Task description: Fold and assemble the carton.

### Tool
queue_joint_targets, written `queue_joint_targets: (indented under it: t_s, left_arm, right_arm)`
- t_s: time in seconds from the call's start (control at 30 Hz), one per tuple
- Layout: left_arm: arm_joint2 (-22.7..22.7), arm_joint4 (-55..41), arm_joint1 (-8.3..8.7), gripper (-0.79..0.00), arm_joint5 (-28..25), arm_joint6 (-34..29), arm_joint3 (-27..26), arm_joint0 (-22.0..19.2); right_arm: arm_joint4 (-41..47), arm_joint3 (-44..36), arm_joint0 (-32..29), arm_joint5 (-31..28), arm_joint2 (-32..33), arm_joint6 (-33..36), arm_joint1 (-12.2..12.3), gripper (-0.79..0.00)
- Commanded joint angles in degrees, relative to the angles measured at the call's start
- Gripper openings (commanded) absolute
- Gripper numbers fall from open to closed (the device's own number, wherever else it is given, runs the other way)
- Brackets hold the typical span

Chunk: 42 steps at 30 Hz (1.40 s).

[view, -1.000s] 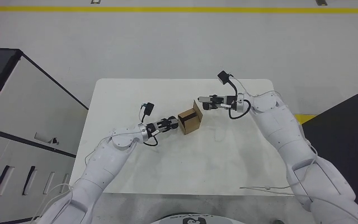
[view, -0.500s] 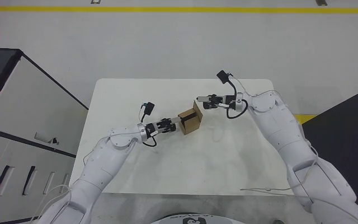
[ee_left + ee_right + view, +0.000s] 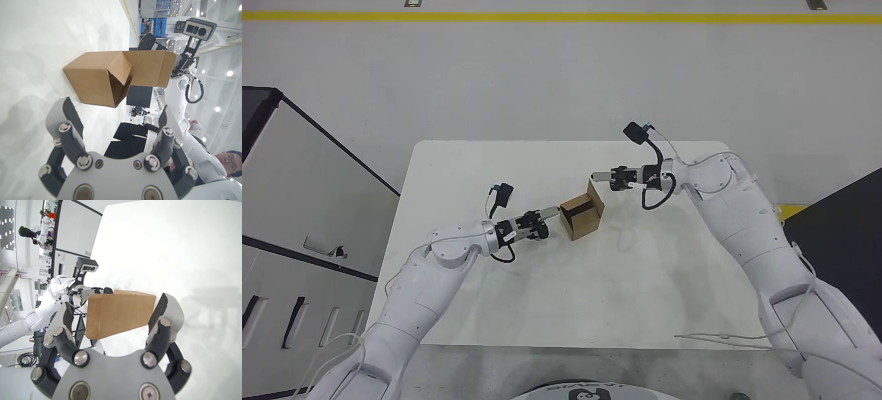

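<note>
A small brown carton (image 3: pixel 582 212) stands on the white table (image 3: pixel 662 290) near its middle. One tall flap stands upright, and the other flaps (image 3: pixel 121 70) are partly folded inward over the opening. My left gripper (image 3: pixel 541 223) is open just beside the carton's near side wall (image 3: pixel 90 83), with nothing between its fingers (image 3: pixel 72 113). My right gripper (image 3: pixel 608 178) is open on the opposite side. The upright flap (image 3: pixel 121 313) lies between its spread fingers (image 3: pixel 160 309); I cannot tell whether a pad touches it.
A light grey cabinet (image 3: pixel 267 140) stands off the table's left side. The table's front half and far corners are bare white surface. A yellow floor line (image 3: pixel 562 16) runs behind the table.
My right gripper has shifted a little toward the carton's upright flap. My left gripper has drawn back slightly from the carton's side. The carton has stayed in place.
</note>
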Motion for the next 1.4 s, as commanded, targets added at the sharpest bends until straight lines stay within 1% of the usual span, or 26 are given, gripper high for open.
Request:
queue_joint_targets:
  t_s: [0.0,0.13,0.27,0.33,0.5,0.6,0.7,0.73,0.77,0.8,0.83,0.87,1.07,1.2,1.37]
  left_arm:
    - [-0.7,-1.5,0.12,0.000,0.0,-0.4,0.4,0.3]
    - [-1.4,-3.3,0.28,0.000,-0.4,-2.2,1.0,0.4]
    - [-0.3,-5.5,-0.11,0.000,-0.2,-3.3,1.9,0.1]
    - [-0.1,-4.0,-0.12,0.000,-0.4,-2.5,2.2,-0.5]
    - [-0.1,-4.0,-0.12,0.000,-0.4,-2.5,2.2,-0.5]
    - [0.3,-2.9,-0.16,0.000,-0.2,-0.9,1.1,0.2]
    - [1.0,-4.9,-0.39,0.000,-0.4,-2.0,1.1,0.8]
    - [1.2,-5.6,-0.51,-0.012,-0.6,-1.9,1.4,0.7]
    - [1.5,-5.9,-0.64,-0.299,-0.8,-1.9,1.8,0.7]
    - [1.8,-6.3,-0.77,-0.483,-1.0,-1.6,2.1,0.6]
    - [1.9,-7.0,-0.90,-0.736,-1.2,-1.3,2.4,0.5]
    - [2.0,-7.2,-0.97,-0.785,-1.2,-1.2,2.8,0.4]
    - [1.4,-4.8,-0.71,-0.785,-0.9,-0.6,3.5,-0.9]
    - [1.4,-4.8,-0.71,-0.785,-0.9,-0.6,3.5,-0.9]
    - [2.3,-4.9,-1.04,-0.785,-0.1,1.4,3.3,-0.2]
  right_arm:
    - [-0.4,-0.9,-0.1,0.4,0.2,0.0,0.1,0.000]
    - [-1.7,-2.2,0.2,1.5,0.0,0.9,0.3,0.000]
    - [-2.0,-3.2,0.0,1.9,0.0,0.5,0.3,0.000]
    - [-1.6,-3.9,-0.5,0.7,0.7,-0.1,0.5,0.000]
    - [-1.6,-3.9,-0.5,0.7,0.7,-0.1,0.5,0.000]
    - [-1.8,-4.4,-1.0,0.9,0.7,-1.1,0.5,0.000]
    - [-1.9,-5.2,-1.6,0.9,1.1,-1.6,0.7,0.000]
    - [-1.9,-5.3,-1.7,1.0,1.3,-1.5,0.8,0.000]
    - [-1.7,-5.4,-1.9,0.9,1.5,-1.2,0.9,0.000]
    - [-1.5,-5.5,-1.9,0.9,1.7,-1.0,1.0,0.000]
    - [-1.4,-5.7,-2.0,0.8,1.9,-0.7,1.1,0.000]
    - [-1.3,-5.9,-2.1,0.5,2.0,-0.3,1.2,0.000]
    - [-1.7,-7.5,-2.4,0.1,3.1,1.4,1.8,0.000]
    - [-2.6,-9.2,-3.0,1.1,4.0,1.5,2.3,0.000]
    - [-2.7,-9.3,-3.7,1.7,4.3,1.0,2.5,0.000]
